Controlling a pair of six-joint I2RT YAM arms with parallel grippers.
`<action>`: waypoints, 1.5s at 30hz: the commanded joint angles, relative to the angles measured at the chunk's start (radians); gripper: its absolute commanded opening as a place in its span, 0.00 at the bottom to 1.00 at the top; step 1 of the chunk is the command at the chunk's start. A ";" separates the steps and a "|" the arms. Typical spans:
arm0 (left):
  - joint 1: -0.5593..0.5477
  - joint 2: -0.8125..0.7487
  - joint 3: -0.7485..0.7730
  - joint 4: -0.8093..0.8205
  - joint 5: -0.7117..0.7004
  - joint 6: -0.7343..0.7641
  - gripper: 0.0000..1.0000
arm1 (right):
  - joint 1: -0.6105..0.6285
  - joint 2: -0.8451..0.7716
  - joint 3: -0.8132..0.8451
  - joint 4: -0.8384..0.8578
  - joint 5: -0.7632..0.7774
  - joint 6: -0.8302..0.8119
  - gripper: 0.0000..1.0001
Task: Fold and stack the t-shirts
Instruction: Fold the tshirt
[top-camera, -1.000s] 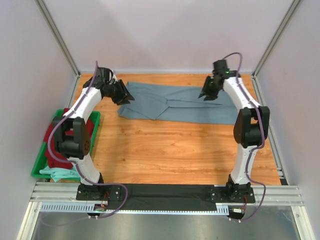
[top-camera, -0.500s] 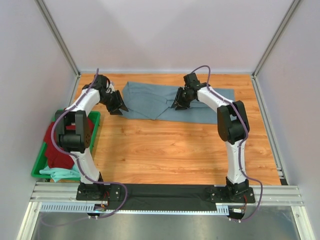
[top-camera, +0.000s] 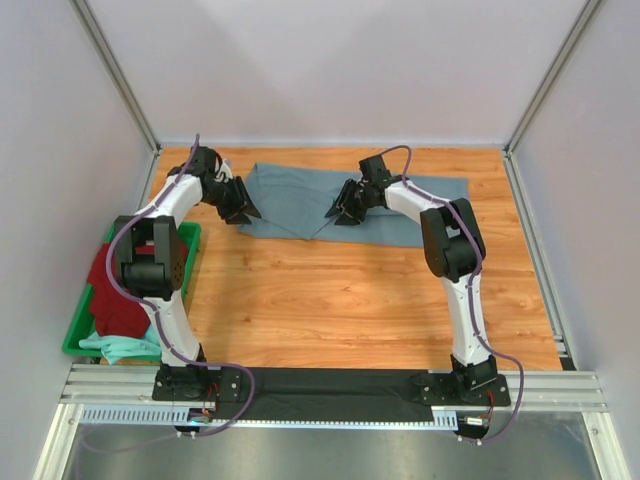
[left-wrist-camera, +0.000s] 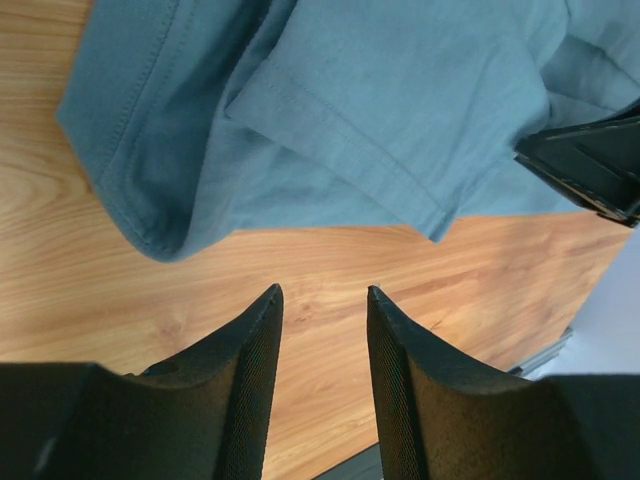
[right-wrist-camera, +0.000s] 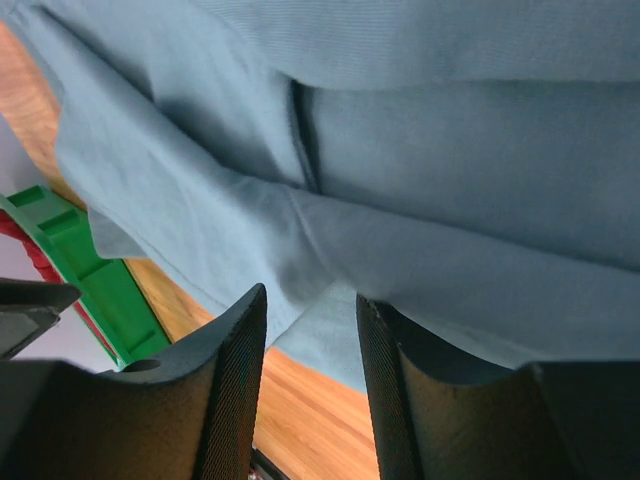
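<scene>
The grey-blue t-shirt (top-camera: 400, 205) lies spread across the far part of the worktop (top-camera: 340, 300), partly folded, with one sleeve lying over the body. The left fingers (left-wrist-camera: 255, 370) are parted by a narrow gap with nothing between them, and hang over the shirt's left end. The right fingers (right-wrist-camera: 235, 370) are parted as well and grip nothing, poised over the shirt's near edge towards its left half; whether they touch the cloth cannot be told. The dark red t-shirt (top-camera: 112, 300) and mint-green t-shirt (top-camera: 120, 347) sit bunched in the green bin (top-camera: 72, 345) at the left.
</scene>
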 joint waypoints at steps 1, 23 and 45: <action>0.002 0.002 -0.018 0.067 0.062 -0.059 0.47 | 0.008 0.030 0.050 0.047 -0.015 0.056 0.43; 0.003 -0.049 -0.044 0.051 -0.002 -0.071 0.48 | -0.016 0.063 0.096 0.199 0.049 0.250 0.41; 0.012 0.242 0.240 0.016 -0.023 -0.088 0.47 | 0.002 -0.042 -0.074 0.233 -0.126 0.197 0.43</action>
